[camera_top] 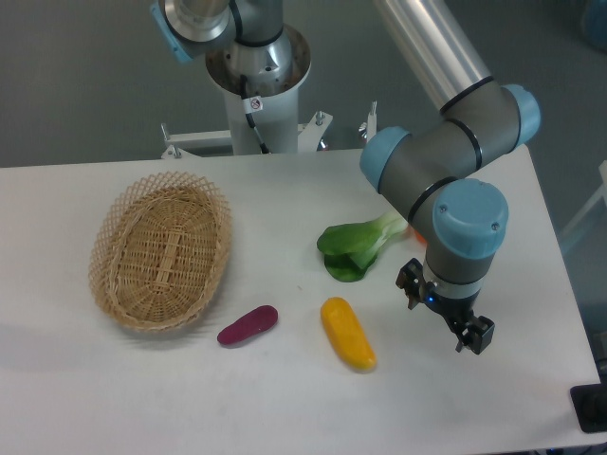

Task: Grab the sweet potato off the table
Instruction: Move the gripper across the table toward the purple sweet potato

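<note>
Camera view is showing the white table (114, 398) filling most of the frame, with the sweet potato (248, 325) lying on it in the lower centre-left, just beside the lower right edge of the wicker basket (161, 249) but not touching it. To its right, a little apart, the yellow-orange vegetable (347, 334) is lying at a slant. Above that, near the centre, a leafy green vegetable (358, 248) is resting on the tabletop. The gripper (446, 318) is hanging at the lower right, well apart from the sweet potato and to the right of the yellow one, holding nothing; its 2 fingers are spread apart.
</note>
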`<action>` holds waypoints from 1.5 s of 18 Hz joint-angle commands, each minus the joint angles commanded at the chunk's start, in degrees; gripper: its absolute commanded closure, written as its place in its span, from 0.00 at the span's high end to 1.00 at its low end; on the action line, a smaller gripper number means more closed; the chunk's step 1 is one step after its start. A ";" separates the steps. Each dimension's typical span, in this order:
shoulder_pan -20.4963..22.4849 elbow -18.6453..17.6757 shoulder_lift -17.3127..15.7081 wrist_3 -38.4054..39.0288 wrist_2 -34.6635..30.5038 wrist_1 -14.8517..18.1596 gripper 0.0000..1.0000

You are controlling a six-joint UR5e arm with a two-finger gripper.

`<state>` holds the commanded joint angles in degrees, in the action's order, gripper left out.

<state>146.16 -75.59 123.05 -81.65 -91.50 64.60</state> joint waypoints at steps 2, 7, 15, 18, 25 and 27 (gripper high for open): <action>0.00 0.00 0.00 0.00 -0.09 0.00 1.00; 0.00 0.17 0.00 -0.17 0.09 0.00 1.00; 0.00 -0.87 -0.61 0.44 0.09 0.35 1.00; -0.35 -2.46 -1.84 2.54 0.87 0.44 1.00; -3.68 -5.09 -2.90 16.87 7.03 0.35 1.00; -5.35 -6.15 -3.25 17.05 7.03 0.35 1.00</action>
<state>140.81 -81.73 119.80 -64.60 -84.46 64.95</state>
